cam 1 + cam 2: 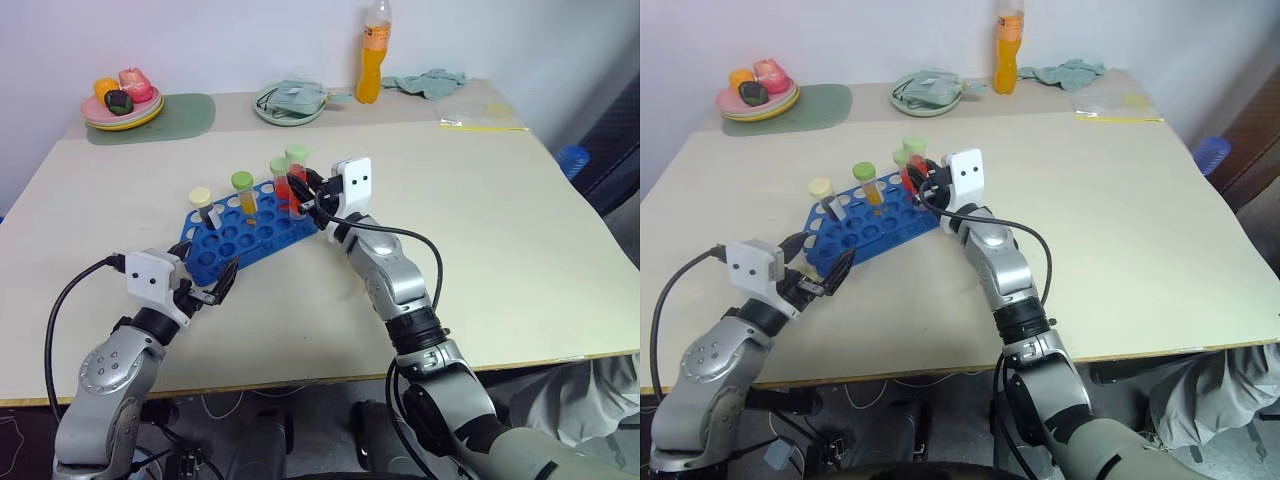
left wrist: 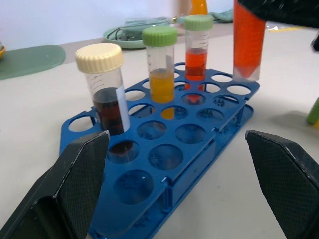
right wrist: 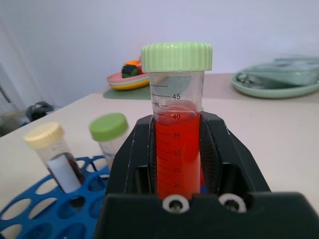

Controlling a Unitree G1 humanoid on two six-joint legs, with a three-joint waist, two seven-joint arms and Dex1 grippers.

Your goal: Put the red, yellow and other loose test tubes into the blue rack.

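Your right gripper (image 1: 303,203) is clamped on the red tube (image 3: 177,144), green-capped and held upright over the far right end of the blue rack (image 1: 245,236), its tip just above a hole in the front row as the left wrist view shows. Three tubes already stand in the rack: a cream-capped dark tube (image 2: 105,89), a green-capped yellow tube (image 2: 161,67) and a green-capped tube of red liquid (image 2: 197,47). Your left gripper (image 1: 212,290) rests at the rack's near left corner, fingers (image 2: 75,184) spread wide and holding nothing. To seat the red tube well, keep it vertical, centre its conical tip over one empty hole and lower it straight; a tilted entry would likely catch the rim and nudge the rack. Judge alignment from the left wrist view, and release only once the tube sits in its hole
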